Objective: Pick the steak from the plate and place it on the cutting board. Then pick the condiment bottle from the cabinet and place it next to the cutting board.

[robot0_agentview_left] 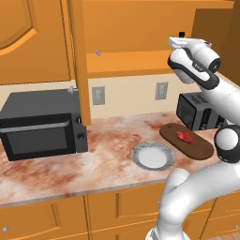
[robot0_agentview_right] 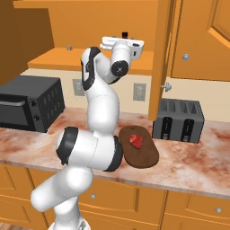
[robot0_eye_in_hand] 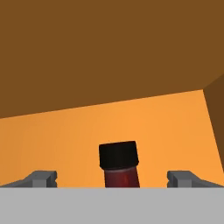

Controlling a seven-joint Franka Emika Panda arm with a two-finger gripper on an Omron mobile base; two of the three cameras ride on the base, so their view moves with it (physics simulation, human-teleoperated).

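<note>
One steak (robot0_agentview_left: 185, 136); one plate (robot0_agentview_left: 151, 156); one cutting board (robot0_agentview_left: 199, 149); one condiment bottle (robot0_eye_in_hand: 120, 168).

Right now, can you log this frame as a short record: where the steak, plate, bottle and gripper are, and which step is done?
steak: lying on the cutting board
plate: empty, on the counter beside the board
bottle: upright inside the cabinet, black cap on
gripper: open, raised to the cabinet shelf, one fingertip on each side of the bottle, not closed on it
nearby: microwave, toaster
step done: steak moved to board
step left: bottle to counter beside board
</note>
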